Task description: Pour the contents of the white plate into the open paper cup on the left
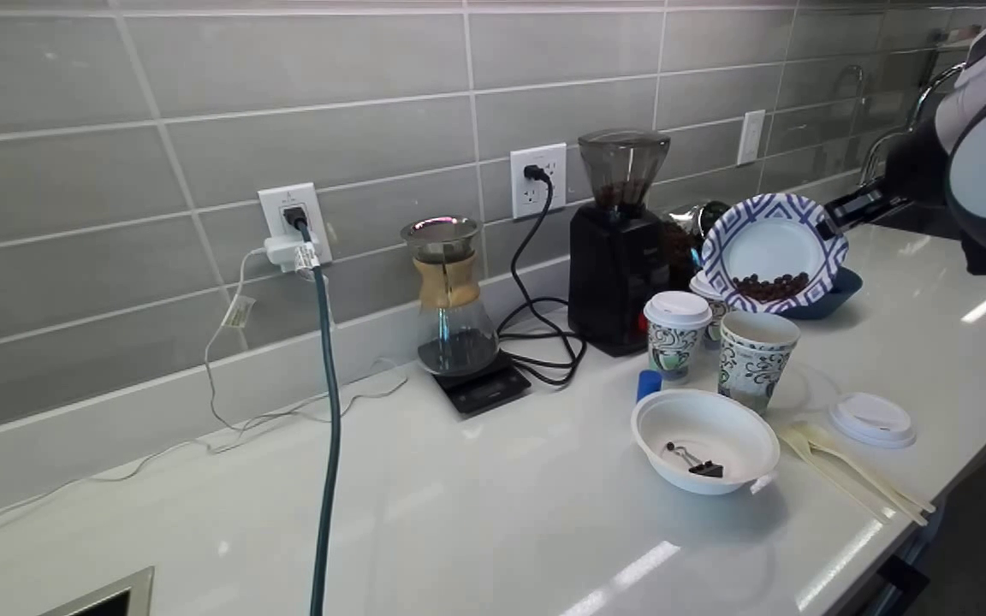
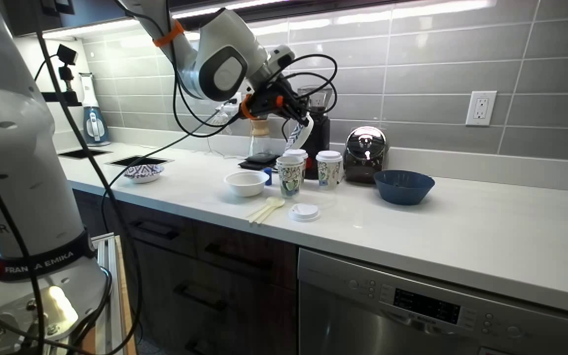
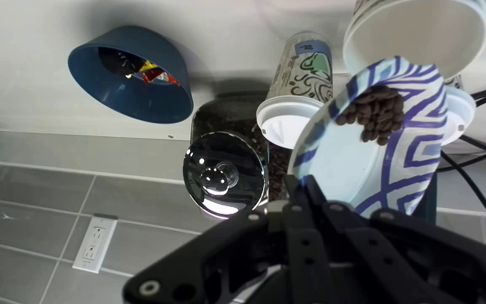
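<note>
Clamping the white plate [image 3: 359,162] by its patterned rim, your fingers [image 3: 304,242] press together on its edge, and the plate extends past their tips toward two o'clock in the wrist view. In an exterior view your grip sits at about two o'clock on the plate's rim, and you can see the brown beans [image 1: 769,287] pooled at six o'clock inside it, the plate steeply tilted above the tabletop [image 1: 459,513]. You have the open paper cup [image 1: 754,370] at six o'clock below the plate there; from the wrist it shows at one o'clock, its mouth partly covered by the plate's edge, and you cannot tell whether the two touch. Around it in an exterior view, two lidded cups [image 1: 675,338] stand toward ten and eleven o'clock; the white bowl [image 1: 737,435], holding a black clip [image 1: 705,468], lies at seven, and a loose lid [image 1: 872,419] at four. The blue bowl [image 3: 141,103] sits at ten o'clock from your fingers in the wrist view.
</note>
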`<state>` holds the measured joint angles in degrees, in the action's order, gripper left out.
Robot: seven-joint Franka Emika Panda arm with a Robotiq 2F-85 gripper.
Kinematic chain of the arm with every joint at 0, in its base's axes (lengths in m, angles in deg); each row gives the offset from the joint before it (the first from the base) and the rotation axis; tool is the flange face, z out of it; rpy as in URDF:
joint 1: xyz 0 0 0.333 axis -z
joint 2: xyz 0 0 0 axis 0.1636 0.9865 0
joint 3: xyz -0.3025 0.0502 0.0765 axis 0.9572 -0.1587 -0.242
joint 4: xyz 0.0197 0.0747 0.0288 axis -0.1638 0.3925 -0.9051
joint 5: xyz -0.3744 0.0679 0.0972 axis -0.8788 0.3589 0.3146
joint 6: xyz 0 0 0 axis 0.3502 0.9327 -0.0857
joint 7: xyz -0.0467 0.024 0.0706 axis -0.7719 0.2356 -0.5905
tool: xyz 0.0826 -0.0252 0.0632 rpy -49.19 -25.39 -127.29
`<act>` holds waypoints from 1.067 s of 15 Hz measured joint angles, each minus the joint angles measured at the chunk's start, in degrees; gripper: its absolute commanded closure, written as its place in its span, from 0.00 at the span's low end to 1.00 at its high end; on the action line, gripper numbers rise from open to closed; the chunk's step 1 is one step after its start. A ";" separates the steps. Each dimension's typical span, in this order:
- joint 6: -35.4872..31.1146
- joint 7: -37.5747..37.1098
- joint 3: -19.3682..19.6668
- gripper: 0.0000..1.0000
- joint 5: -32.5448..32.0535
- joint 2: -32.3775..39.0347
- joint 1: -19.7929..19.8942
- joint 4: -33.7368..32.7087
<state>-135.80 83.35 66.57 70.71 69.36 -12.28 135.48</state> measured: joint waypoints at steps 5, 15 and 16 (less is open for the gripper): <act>-2.90 -1.11 0.66 0.99 -4.35 -0.22 1.25 1.32; -5.82 -0.88 1.49 0.99 -9.34 -0.20 2.23 3.28; -6.13 -0.88 1.54 0.99 -9.67 -0.20 2.26 3.37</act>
<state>-141.93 82.47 68.12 61.04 69.16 -10.02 138.85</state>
